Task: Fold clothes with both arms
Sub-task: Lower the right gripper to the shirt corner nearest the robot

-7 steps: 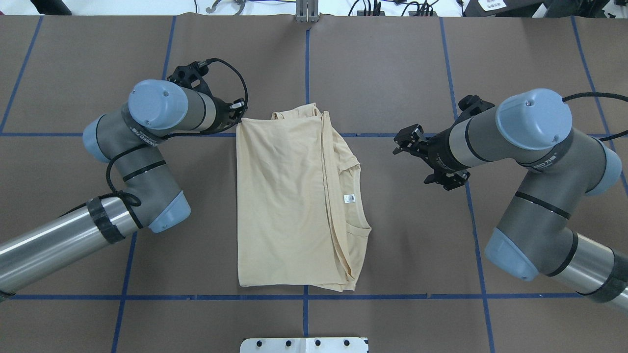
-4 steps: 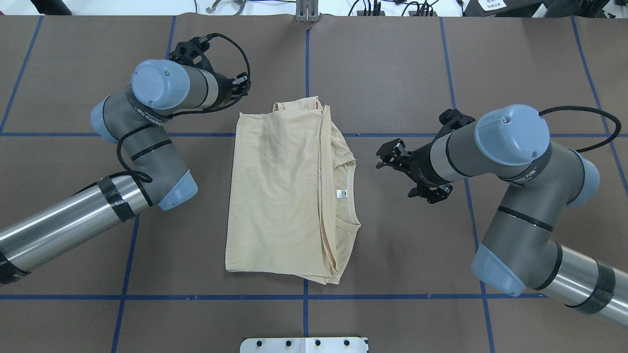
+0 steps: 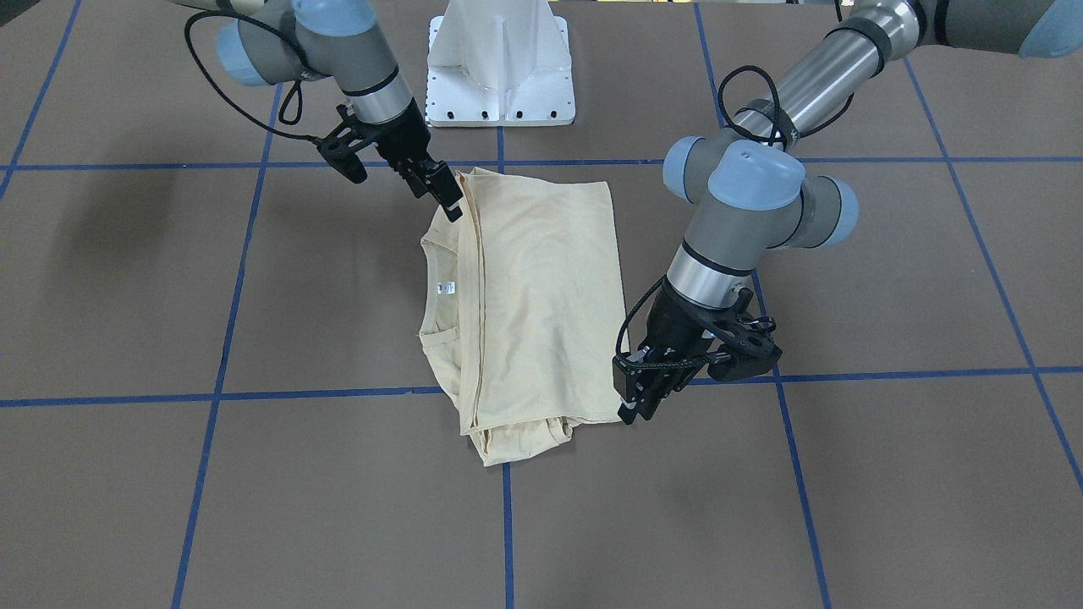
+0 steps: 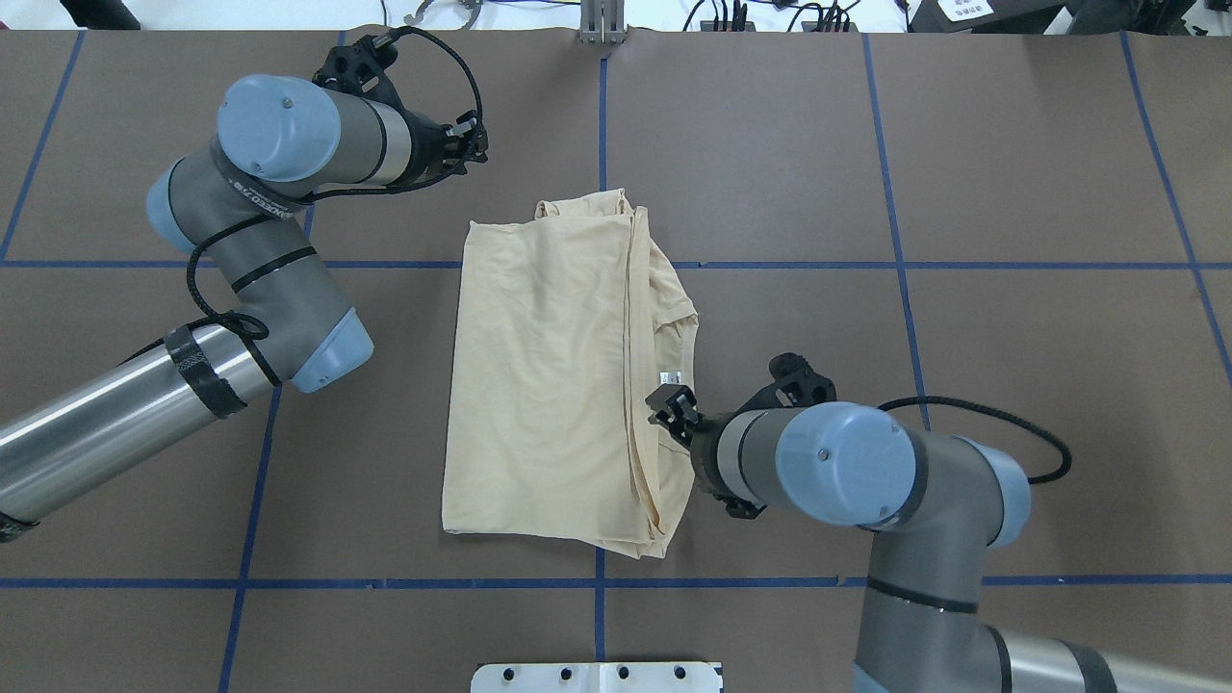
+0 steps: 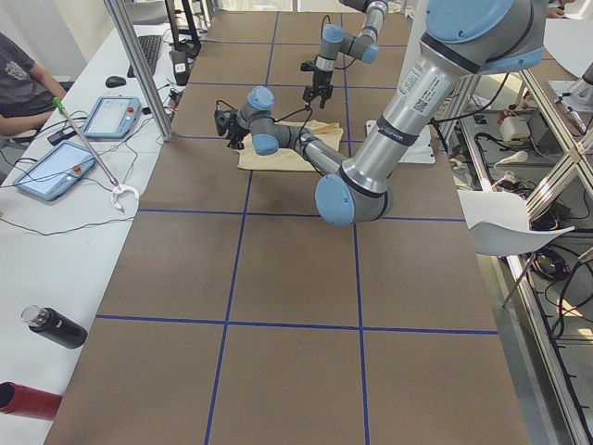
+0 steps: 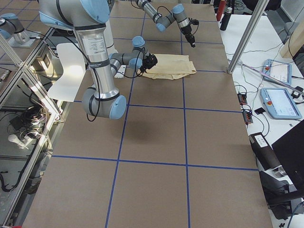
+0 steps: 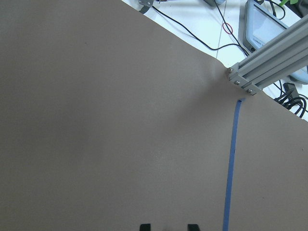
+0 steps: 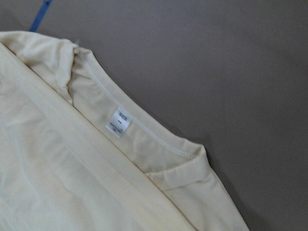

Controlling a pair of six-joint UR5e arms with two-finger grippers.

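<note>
The cream-yellow T-shirt (image 4: 549, 385) lies folded lengthwise in the middle of the table, plain side up, and also shows in the front view (image 3: 541, 296). Its collar and white neck label (image 4: 664, 378) show along its right edge. My right gripper (image 4: 679, 419) hovers open over that collar edge. The right wrist view shows the label (image 8: 118, 122) and collar close below, with no fingers in frame. My left gripper (image 4: 474, 149) is open and empty, apart from the shirt beyond its far left corner. Its fingertips (image 7: 145, 227) show a gap over bare table.
The white pedestal base (image 3: 499, 76) stands at the robot's side of the table. Blue tape lines (image 4: 602, 582) grid the brown tabletop. An aluminium post (image 7: 267, 62) stands at the far edge. Tablets (image 5: 111, 116) and a seated person (image 5: 18, 79) are beyond that edge.
My right arm swung in and back toward the robot, bringing its gripper over the collar edge. My left gripper drew away from the shirt's far left corner. The shirt's near hem shifted left.
</note>
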